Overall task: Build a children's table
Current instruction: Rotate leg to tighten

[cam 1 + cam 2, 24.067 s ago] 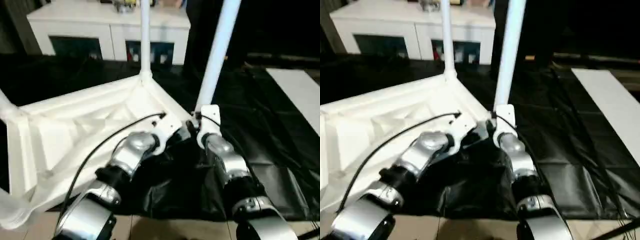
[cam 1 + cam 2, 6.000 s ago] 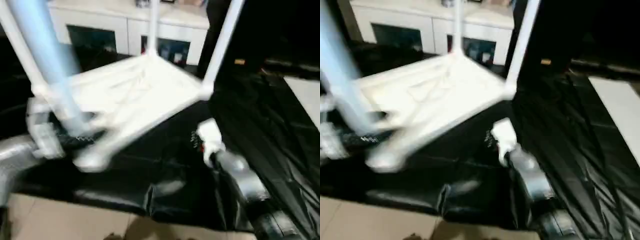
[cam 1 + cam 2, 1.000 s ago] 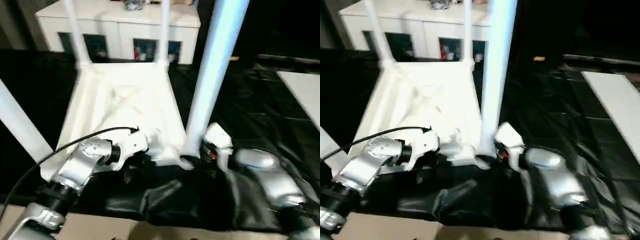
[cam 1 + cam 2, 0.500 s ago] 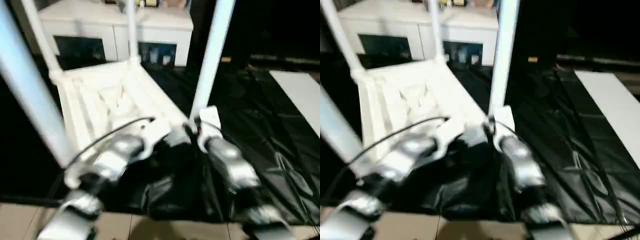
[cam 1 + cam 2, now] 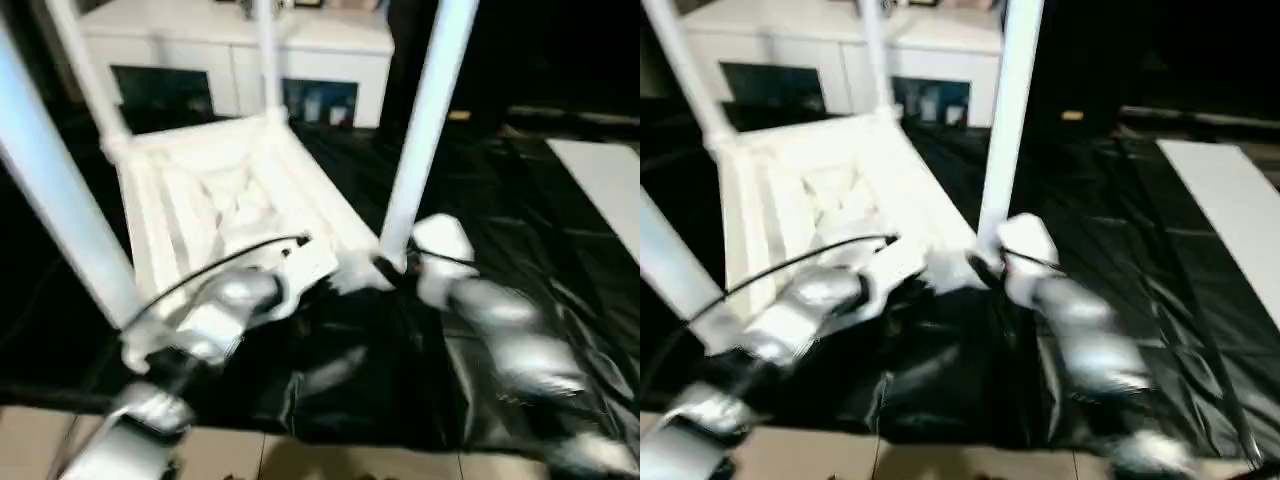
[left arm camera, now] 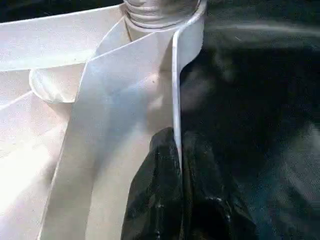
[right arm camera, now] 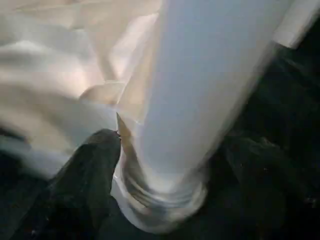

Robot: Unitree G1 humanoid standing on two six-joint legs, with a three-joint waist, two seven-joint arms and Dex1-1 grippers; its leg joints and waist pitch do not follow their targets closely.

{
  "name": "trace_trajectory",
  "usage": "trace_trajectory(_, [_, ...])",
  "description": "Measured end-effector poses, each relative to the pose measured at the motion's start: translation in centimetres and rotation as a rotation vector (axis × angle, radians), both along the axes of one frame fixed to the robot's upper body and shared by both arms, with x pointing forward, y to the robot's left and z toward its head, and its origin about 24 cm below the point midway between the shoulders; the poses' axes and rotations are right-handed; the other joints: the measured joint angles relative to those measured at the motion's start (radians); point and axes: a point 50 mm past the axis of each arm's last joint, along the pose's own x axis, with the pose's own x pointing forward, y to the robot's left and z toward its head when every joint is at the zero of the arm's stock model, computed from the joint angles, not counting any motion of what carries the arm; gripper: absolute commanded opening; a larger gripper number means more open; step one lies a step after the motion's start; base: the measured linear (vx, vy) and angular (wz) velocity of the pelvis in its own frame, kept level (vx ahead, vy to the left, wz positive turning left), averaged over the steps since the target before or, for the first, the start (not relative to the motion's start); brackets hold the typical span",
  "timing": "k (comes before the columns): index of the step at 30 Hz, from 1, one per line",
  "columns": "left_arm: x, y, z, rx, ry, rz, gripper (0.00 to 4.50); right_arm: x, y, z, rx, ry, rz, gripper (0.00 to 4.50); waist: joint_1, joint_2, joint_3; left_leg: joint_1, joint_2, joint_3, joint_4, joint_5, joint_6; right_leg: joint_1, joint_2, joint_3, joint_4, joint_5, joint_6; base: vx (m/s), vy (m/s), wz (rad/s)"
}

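The children's table point(image 5: 220, 200) is plain white all over, ribbed underside and legs alike. Black glossy sheeting point(image 5: 520, 200) covers the floor. The cabinet point(image 5: 300, 45) is white. The forearms point(image 5: 220, 310) are silver; the left claw point(image 6: 182, 200) is black.

no legible text, no labels, no brand marks, no numbers, no signs on any surface, all views too soft

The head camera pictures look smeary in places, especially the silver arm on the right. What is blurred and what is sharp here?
Left eye view: the right forearm is streaked by motion, the table top soft. Right eye view: the same smear. Left wrist view: the table's thin rim looks crisp. Right wrist view: the leg is a pale blur.
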Motion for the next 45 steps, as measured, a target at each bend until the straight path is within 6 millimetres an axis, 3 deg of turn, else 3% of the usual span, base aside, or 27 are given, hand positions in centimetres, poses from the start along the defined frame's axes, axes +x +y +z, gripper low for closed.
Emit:
trace_trajectory(3, [-0.9,1.4,0.2,-0.013,0.035,-0.105,0.0,-2.2,-0.9,-0.7,-0.028,0.082,0.185,3.64,0.008,0.0,0.0,0.003,0.002,0.0,-0.001,0.0,0.0,-0.001,0.001,0.0,0.009,0.0,0.0,0.038,-0.021,0.03])
trace_trajectory(7, [-1.3,2.2,0.6,-0.02,0.071,-0.168,0.0,-2.8,-0.9,-0.6,-0.034,0.113,0.278,3.64,0.013,0.001,-0.001,-0.001,0.003,0.0,-0.002,0.0,-0.001,-0.003,0.002,0.0,0.01,0.0,-0.004,0.014,-0.006,0.01])
trace_trajectory(14, [-1.5,2.9,0.9,-0.013,0.095,-0.211,0.0,-2.7,0.3,-0.6,0.011,0.117,0.311,3.64,0.013,-0.001,0.0,-0.001,0.002,0.005,0.004,-0.001,0.0,-0.003,-0.001,0.003,0.008,-0.001,-0.005,0.0,0.0,0.0])
trace_trajectory(15, [-1.5,3.0,0.9,-0.012,0.095,-0.212,0.0,-2.6,0.4,-0.5,0.018,0.116,0.315,3.37,0.013,-0.001,0.0,-0.001,0.002,0.006,0.004,-0.001,0.0,-0.003,-0.001,0.003,0.008,-0.001,-0.005,0.0,0.0,0.0])
trace_trajectory(25, [-1.6,3.0,0.9,-0.007,0.102,-0.224,0.0,-2.5,0.4,-0.4,0.037,0.119,0.322,2.59,0.013,-0.001,0.0,0.0,0.002,0.007,0.004,0.0,0.0,-0.003,-0.001,0.004,0.009,-0.001,-0.004,0.0,0.0,0.0])
trace_trajectory(31, [-1.6,3.1,0.9,-0.006,0.104,-0.228,0.0,-2.4,0.4,-0.5,0.048,0.121,0.319,2.51,0.011,-0.001,0.0,0.001,0.002,0.008,0.004,0.0,0.0,-0.003,-0.001,0.004,0.009,-0.001,-0.004,0.0,0.0,0.0])
trace_trajectory(38, [-0.6,1.7,0.3,-0.013,0.079,-0.109,0.0,-1.3,1.7,-1.9,0.129,0.102,0.093,2.5,0.002,-0.003,-0.002,0.008,0.002,0.01,0.005,0.0,0.0,0.003,-0.001,0.007,0.012,-0.004,0.001,0.0,0.0,0.0])
trace_trajectory(45, [1.2,-1.9,-0.5,-0.029,0.023,0.119,0.0,1.8,4.8,-2.5,0.14,0.069,-0.368,2.49,-0.017,0.005,-0.007,0.009,0.0,0.009,0.005,0.0,0.0,0.003,-0.001,0.008,0.01,-0.005,0.002,0.0,0.0,0.0])
